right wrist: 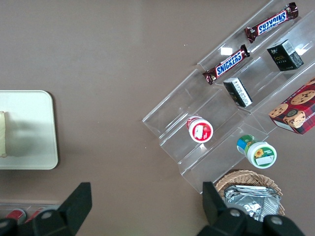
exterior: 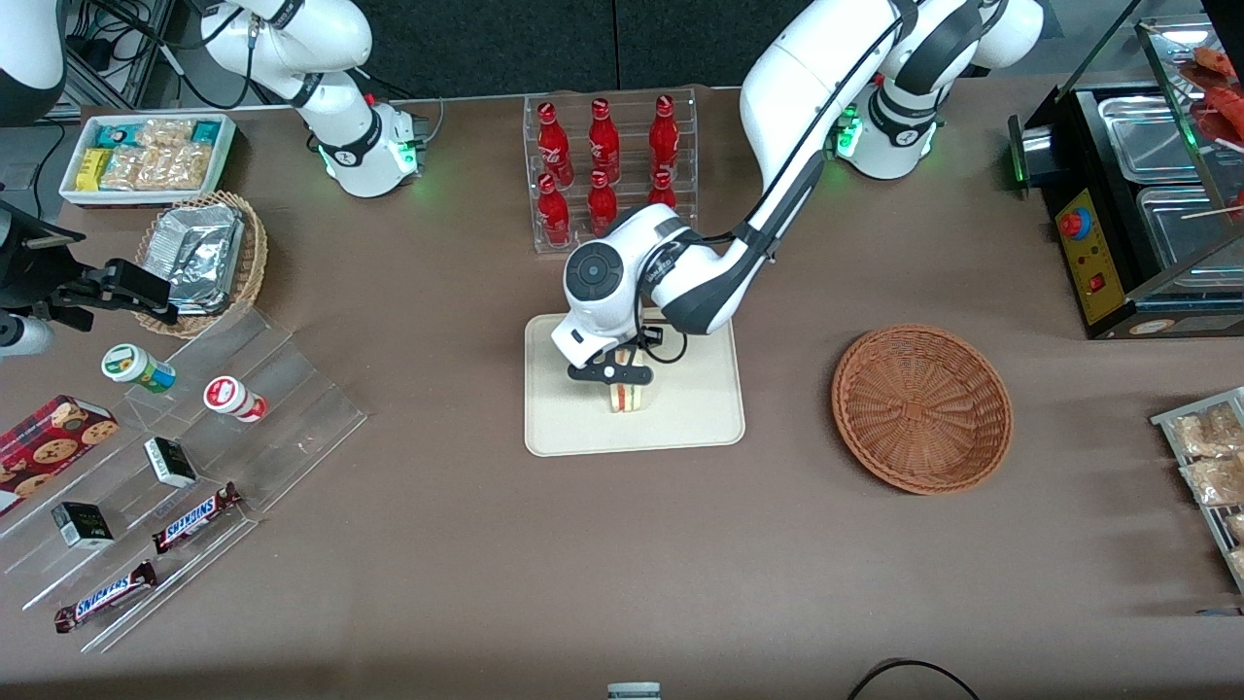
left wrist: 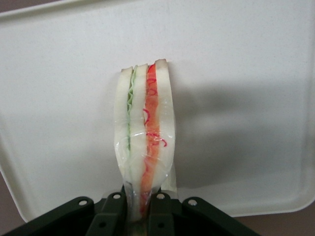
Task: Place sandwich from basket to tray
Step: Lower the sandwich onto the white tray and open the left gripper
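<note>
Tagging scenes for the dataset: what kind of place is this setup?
Likely a mock snack-shop counter: red soda bottles in a clear rack, Snickers bars on acrylic steps, a food warmer. The gripper, over the tray, is shut on the sandwich; the basket is empty.

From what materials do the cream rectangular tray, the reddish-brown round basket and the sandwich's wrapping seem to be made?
The cream rectangular tray looks like matte plastic: smooth, with a moulded rim. The reddish-brown round basket shows woven wicker strands. The triangular sandwich, held in the left gripper's jaws over the tray, seems wrapped in clear glossy film.
</note>
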Controlling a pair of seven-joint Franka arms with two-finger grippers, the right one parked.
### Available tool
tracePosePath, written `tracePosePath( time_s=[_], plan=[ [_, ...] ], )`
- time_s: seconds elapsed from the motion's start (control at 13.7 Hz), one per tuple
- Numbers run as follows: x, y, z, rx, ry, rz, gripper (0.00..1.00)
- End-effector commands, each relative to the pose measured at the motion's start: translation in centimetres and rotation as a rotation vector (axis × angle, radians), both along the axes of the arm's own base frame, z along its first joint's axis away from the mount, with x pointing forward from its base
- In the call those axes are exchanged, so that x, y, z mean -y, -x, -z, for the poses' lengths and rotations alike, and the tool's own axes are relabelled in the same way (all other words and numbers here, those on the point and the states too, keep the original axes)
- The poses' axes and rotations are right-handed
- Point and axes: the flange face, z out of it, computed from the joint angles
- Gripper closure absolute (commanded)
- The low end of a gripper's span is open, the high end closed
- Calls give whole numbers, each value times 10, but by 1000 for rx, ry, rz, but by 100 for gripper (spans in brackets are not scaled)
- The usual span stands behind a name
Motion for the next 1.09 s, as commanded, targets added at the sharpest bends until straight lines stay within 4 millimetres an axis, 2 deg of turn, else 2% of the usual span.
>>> tracePosePath(
  time_s=[0.0,0.22,0.29,0.44,0.51,0.88,1.02],
  plan=[
    [5,-6,2,30,0,16,100],
    [4,-7,5,29,-3,13,100],
    [5,-6,6,26,-2,17,96],
    [4,-6,11,21,-5,25,15],
    [4,-7,13,24,-5,18,0],
    [4,-8,9,31,-5,-32,0],
    [4,-8,1,40,-3,-55,0]
  ],
)
